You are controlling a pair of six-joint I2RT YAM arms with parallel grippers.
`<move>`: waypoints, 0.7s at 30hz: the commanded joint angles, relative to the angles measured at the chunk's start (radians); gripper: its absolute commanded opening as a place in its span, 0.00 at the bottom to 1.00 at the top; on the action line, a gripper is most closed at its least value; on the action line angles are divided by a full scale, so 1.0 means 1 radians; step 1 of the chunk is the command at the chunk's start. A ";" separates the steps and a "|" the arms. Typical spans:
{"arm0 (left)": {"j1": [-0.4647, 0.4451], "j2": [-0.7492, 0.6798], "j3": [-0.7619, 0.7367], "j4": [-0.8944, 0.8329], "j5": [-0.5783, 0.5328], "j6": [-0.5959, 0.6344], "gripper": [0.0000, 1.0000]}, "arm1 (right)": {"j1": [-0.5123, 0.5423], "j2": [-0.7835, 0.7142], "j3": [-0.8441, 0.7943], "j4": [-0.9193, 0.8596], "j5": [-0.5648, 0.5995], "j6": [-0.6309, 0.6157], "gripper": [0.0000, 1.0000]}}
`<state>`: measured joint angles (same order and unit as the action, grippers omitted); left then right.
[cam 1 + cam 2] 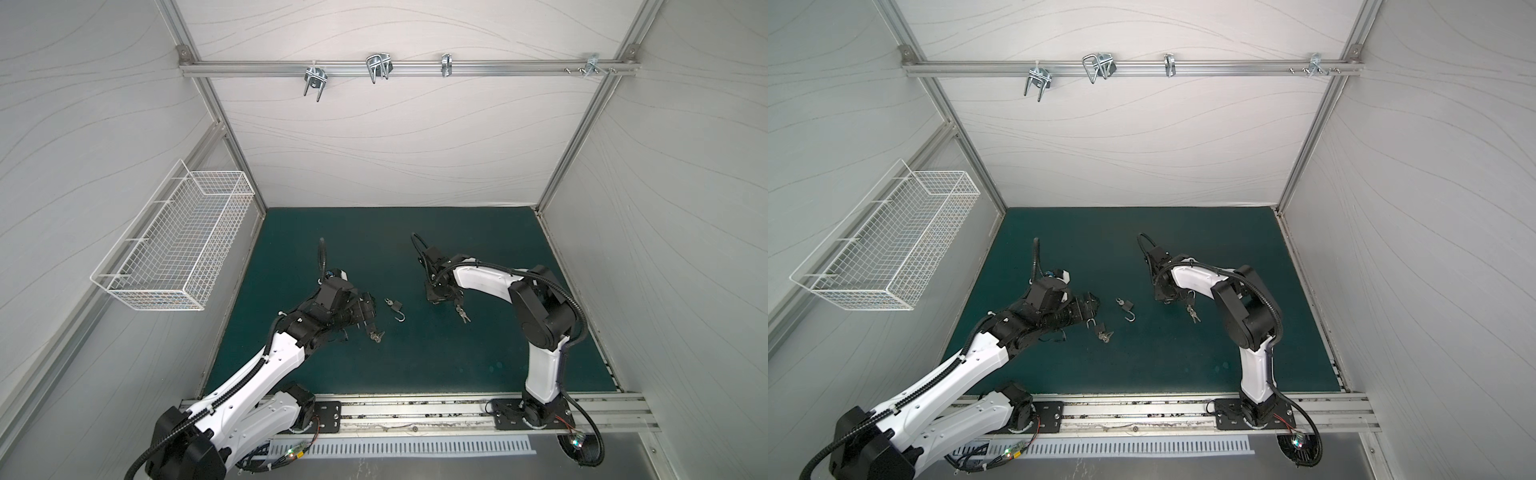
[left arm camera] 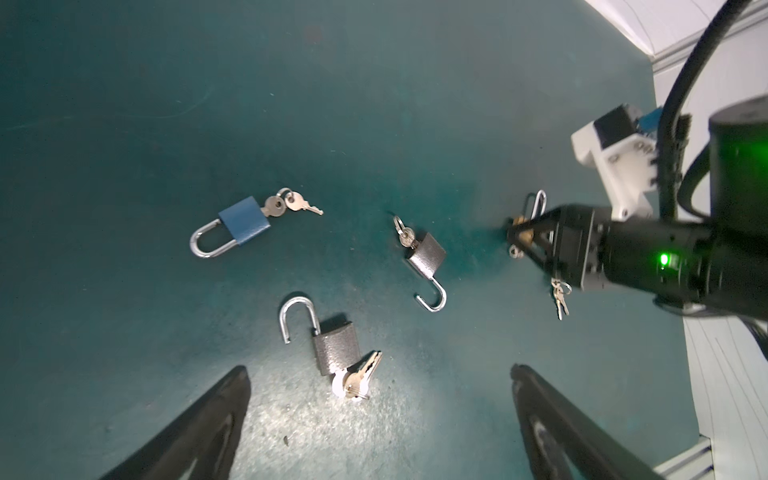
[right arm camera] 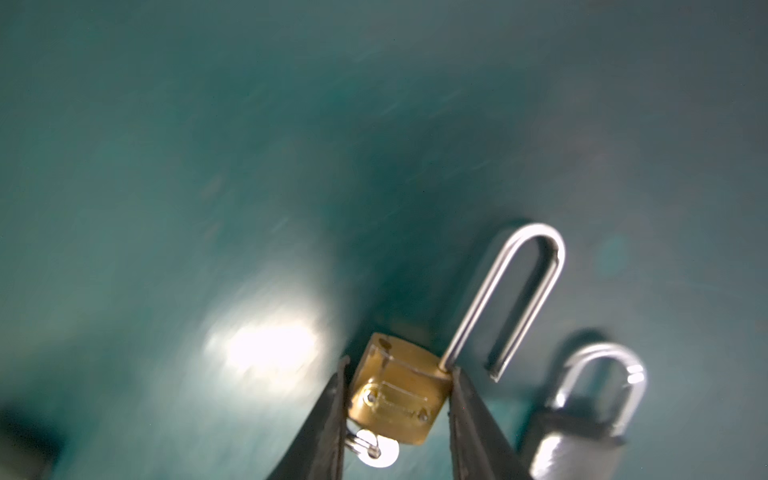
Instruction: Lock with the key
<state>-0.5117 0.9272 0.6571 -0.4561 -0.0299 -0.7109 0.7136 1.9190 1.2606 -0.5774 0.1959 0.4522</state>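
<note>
My right gripper is shut on a small brass padlock, one finger on each side of its body. The padlock's long shackle stands open, and a key on a ring sits in its underside. The left wrist view shows this grip low on the green mat. My left gripper is open and holds nothing. It hovers over a grey padlock with an open shackle and keys. In both top views the grippers face each other across the mat.
Another grey padlock with an open shackle lies between the arms. A blue padlock, shackle closed, lies farther off with its keys. A closed grey padlock sits right beside the brass one. A wire basket hangs on the left wall.
</note>
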 commanded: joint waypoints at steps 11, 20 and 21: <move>0.022 -0.052 -0.026 0.008 -0.034 -0.012 0.99 | 0.159 -0.171 -0.187 -0.047 -0.066 -0.195 0.31; 0.022 -0.016 -0.013 0.025 -0.013 -0.015 0.98 | 0.163 -0.129 -0.185 -0.083 0.048 -0.026 0.37; 0.022 -0.016 -0.011 0.024 -0.017 -0.011 0.98 | 0.163 -0.128 -0.184 -0.082 0.048 -0.015 0.37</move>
<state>-0.4953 0.9100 0.6258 -0.4553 -0.0441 -0.7116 0.8722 1.7725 1.0798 -0.6292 0.2169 0.3805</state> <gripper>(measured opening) 0.985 0.375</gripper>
